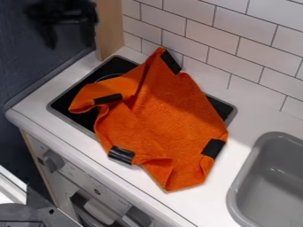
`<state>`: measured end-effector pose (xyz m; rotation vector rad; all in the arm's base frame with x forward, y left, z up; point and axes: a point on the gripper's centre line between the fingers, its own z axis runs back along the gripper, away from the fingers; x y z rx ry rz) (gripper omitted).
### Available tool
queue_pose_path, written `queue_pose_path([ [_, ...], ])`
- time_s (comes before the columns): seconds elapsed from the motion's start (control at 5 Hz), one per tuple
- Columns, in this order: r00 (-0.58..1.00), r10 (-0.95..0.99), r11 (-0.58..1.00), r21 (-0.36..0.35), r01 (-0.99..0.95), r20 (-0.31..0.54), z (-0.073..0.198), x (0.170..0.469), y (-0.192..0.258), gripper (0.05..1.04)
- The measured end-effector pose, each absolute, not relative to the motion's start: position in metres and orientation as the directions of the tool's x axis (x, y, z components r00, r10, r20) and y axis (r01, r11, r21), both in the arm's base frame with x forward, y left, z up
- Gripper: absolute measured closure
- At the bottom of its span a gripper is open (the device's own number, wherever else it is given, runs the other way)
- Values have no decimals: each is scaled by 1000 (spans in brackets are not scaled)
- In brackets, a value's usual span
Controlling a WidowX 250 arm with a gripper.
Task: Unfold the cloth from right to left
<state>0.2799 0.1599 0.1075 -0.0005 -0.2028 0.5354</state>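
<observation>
Seeing the tool (71, 44) apparently wide and empty at upper left, judge the cloth (165, 111), rumpled over the stove (80, 119), light, soft and floppy; pinch near the right-hand black patch (214, 148). Note also the white tabletop (251, 119), tiled wall (237, 48) and, rightmost, grey sink (272, 177).

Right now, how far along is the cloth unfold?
Partway, I'd judge. Looks done: the orange cloth's middle lies spread broadly over the black cooktop. In hand: no cloth; the gripper hangs apart from it, upper left in the picture. Left: the picture-left flap is bunched, and the bottom end is creased, so both likely need opening out.
</observation>
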Motion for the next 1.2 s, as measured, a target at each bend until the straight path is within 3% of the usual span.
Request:
queue_pose_path([
  [0.4,921,384,923,-8,-384,69,114,270,93,83],
  [0.6,958,286,958,-39,-285,20,122,270,51,83],
  [0.8,964,265,963,-62,-264,22,144,240,25,83],
  [1.2,983,178,982,-61,-181,-49,157,217,-5,83],
])
